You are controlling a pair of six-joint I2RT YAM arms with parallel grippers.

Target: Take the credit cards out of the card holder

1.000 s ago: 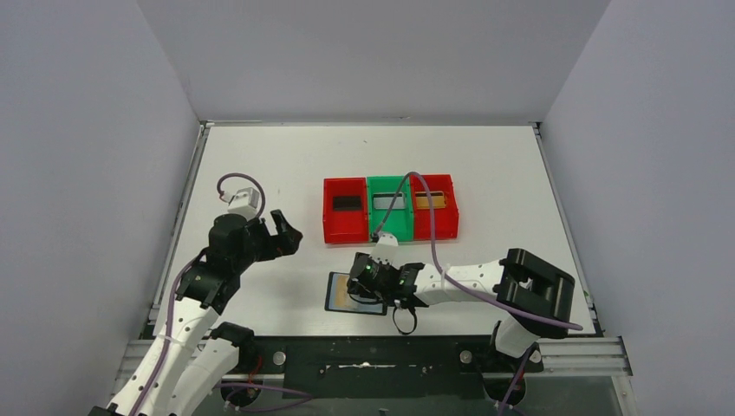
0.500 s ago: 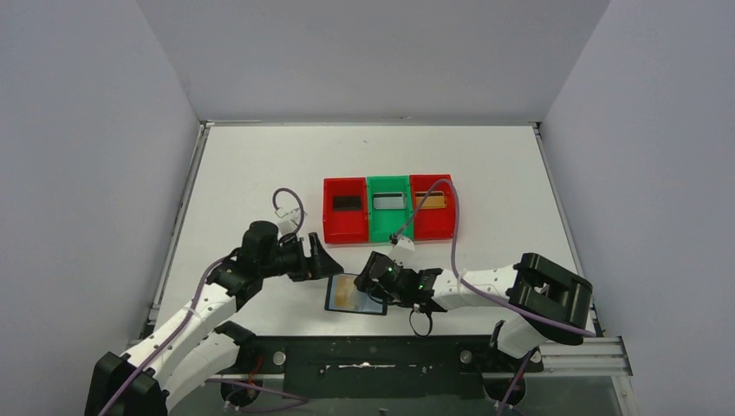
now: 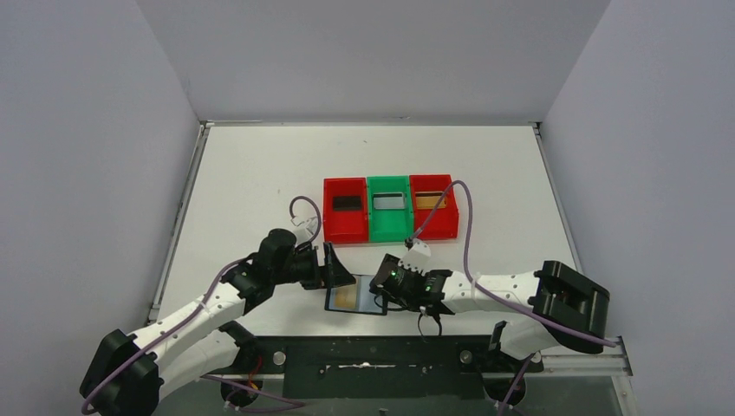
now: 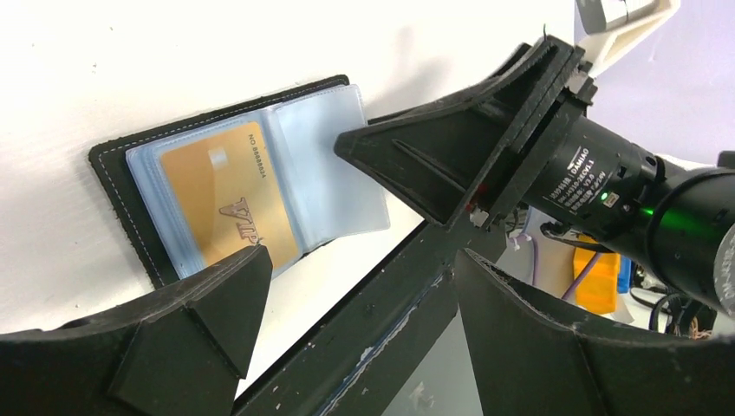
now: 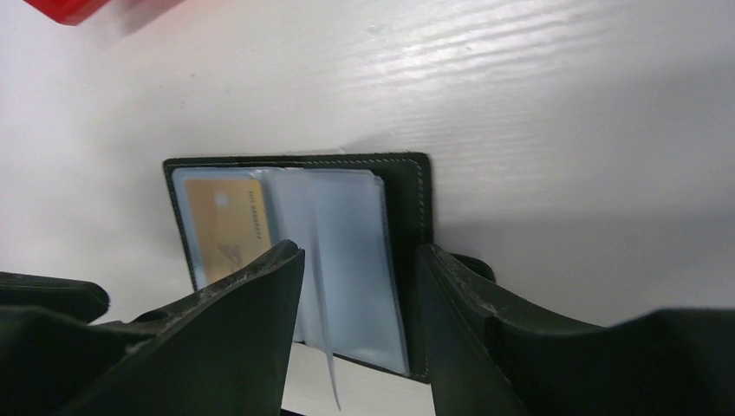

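Black outside and pale blue inside, the card holder (image 3: 371, 282) (image 4: 111, 161) (image 5: 414, 201) lies open and flat on the white counter (image 3: 260, 173), close to its near edge. One gold card (image 3: 347, 299) (image 4: 227, 201) (image 5: 227, 227) sits in a see-through pocket on the left page. The right page shows only clear pockets. One thin clear leaf stands up a little from the middle.

My right tool (image 3: 381, 290) (image 5: 360, 251) hangs just over the right page. Its two fingers are spread apart and pinch nothing, and the loose clear leaf pokes up in the gap between them. I cannot tell if a fingertip touches the pocket.

My left tool (image 3: 340, 273) (image 4: 360, 260) is just beside the left edge of the card holder and leans toward it. Its fingers are spread wide, with nothing between them. My two tools face each other across the open card holder.

Farther back on the counter, three little trays stand in a row, side against side: a red tray (image 3: 328, 217), a green tray (image 3: 388, 230) and another red tray (image 3: 435, 230). The left red one has a dark flat thing in it. The right red one has a tan flat thing in it.
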